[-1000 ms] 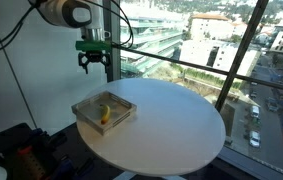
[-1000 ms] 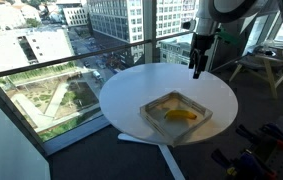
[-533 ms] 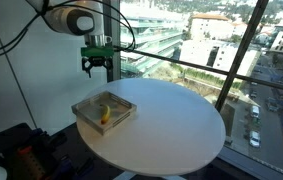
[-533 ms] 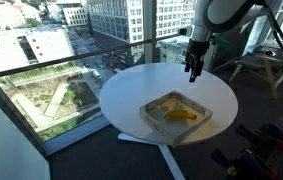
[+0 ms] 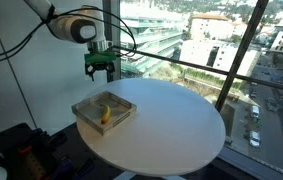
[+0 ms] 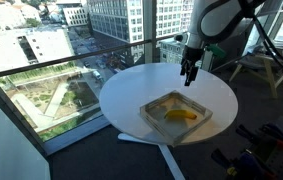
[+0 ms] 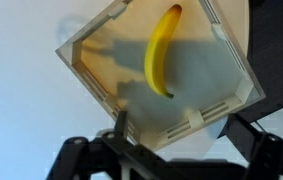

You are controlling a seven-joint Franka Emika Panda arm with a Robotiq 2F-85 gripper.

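A yellow banana lies in a square wooden tray on a round white table. The tray and banana show in both exterior views, the tray with the banana near the table's edge. My gripper hangs open and empty above the table, behind the tray and well above it; it also shows in an exterior view. In the wrist view the fingers frame the tray's near corner from above.
Tall windows with a metal rail stand right behind the table. Dark equipment sits on the floor beside the table. A wooden stool stands behind the arm.
My gripper has come down and moved a little toward the tray over the last second. The tray and banana have not moved.
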